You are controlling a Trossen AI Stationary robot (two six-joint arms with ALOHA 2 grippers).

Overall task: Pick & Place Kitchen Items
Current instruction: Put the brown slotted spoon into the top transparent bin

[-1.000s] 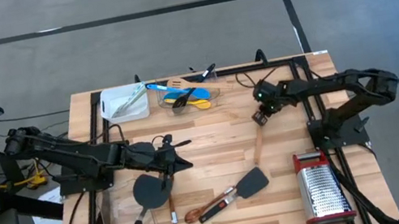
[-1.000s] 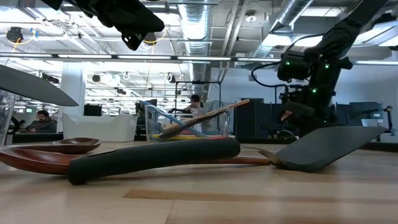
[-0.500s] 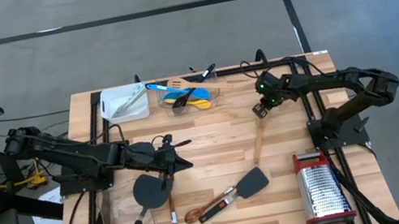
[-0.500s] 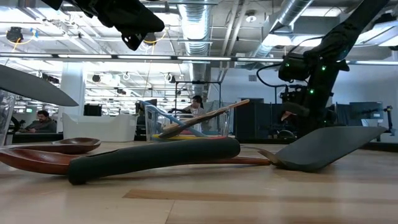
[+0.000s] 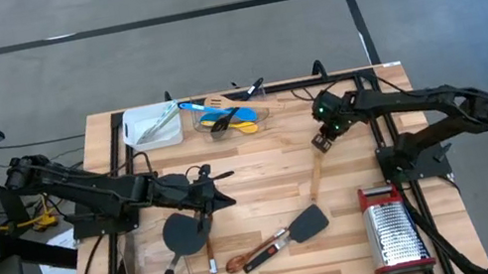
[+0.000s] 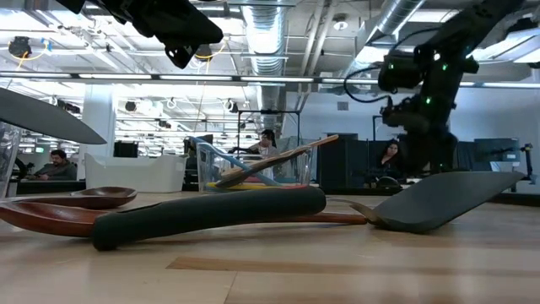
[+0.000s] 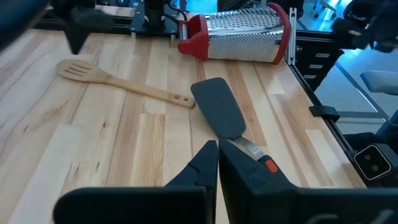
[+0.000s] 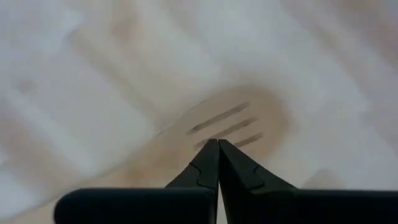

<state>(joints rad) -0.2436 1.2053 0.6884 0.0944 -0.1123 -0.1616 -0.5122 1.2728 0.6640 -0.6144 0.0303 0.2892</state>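
A slotted wooden spoon (image 5: 315,175) lies flat on the table right of centre, with its head (image 8: 242,118) toward the far edge. My right gripper (image 5: 322,140) hangs shut just above that head, pointing steeply down, and a gap shows between fingertips and wood in the left wrist view. My left gripper (image 5: 230,200) hovers shut over the table's middle, nearly level, pointing toward a dark grey spatula (image 7: 217,109). Near the front lie a black round-headed utensil (image 5: 179,237) and a dark wooden spoon (image 5: 236,262).
A clear tub (image 5: 225,115) with blue, yellow and wooden utensils stands at the far edge beside a white tray (image 5: 149,125). A steel grater with red trim (image 5: 393,229) lies at the front right. Another clear tub (image 5: 162,272) sits at the front left.
My right gripper, shut throughout, has risen from the slotted wooden spoon's head and tipped slightly. The spoon has stayed flat on the table.
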